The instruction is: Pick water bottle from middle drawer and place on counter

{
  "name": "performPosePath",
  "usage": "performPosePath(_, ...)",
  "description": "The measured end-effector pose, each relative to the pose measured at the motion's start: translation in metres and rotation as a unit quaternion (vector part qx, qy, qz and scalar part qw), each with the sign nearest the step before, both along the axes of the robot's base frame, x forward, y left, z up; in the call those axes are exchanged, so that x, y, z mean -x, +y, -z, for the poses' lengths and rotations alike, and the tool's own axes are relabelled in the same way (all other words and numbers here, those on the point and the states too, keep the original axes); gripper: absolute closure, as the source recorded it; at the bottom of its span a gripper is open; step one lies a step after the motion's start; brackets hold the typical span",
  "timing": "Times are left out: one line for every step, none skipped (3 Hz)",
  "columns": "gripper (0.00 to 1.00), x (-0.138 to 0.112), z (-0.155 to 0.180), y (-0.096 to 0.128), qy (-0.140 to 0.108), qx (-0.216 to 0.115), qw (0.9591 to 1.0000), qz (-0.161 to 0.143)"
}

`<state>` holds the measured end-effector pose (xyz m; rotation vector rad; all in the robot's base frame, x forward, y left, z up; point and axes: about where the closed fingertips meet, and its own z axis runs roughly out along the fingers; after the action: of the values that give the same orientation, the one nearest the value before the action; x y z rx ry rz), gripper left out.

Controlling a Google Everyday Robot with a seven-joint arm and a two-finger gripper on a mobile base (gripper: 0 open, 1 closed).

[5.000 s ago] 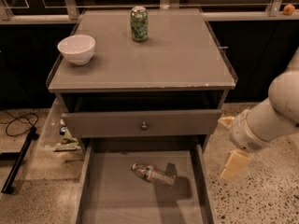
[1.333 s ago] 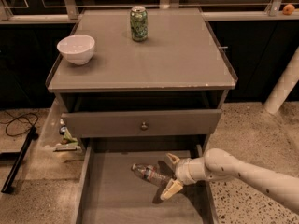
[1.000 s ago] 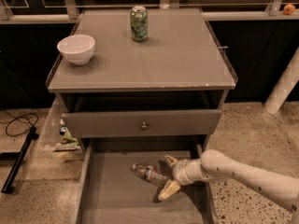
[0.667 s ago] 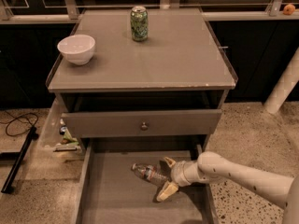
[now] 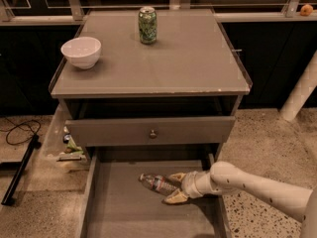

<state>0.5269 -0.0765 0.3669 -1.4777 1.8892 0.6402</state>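
Observation:
The water bottle [image 5: 154, 183] lies on its side on the floor of the open middle drawer [image 5: 119, 212], cap toward the left. My gripper [image 5: 174, 187] reaches in from the right, its two tan fingers open on either side of the bottle's right end, not closed on it. The counter [image 5: 188, 63] is the flat grey-brown top of the cabinet above.
A green soda can [image 5: 147, 26] stands at the counter's back middle. A white bowl [image 5: 81, 52] sits at its left side. The knobbed drawer [image 5: 151, 131] above is slightly pulled out. A cable and black bar [image 5: 20, 167] lie on the floor at left. A white post [image 5: 300, 94] stands at right.
My arm came in from the right and lowered into the drawer; the gripper, now barely moving, has begun closing its fingers around the bottle's right end. The bottle has not moved.

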Motion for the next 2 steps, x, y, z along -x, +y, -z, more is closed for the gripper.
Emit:
performPosePath(0.66, 0.0, 0.0, 0.0, 0.0, 0.0, 1.0, 0.0)
performPosePath(0.89, 0.0002, 0.0, 0.0, 0.0, 0.0, 1.0, 0.0)
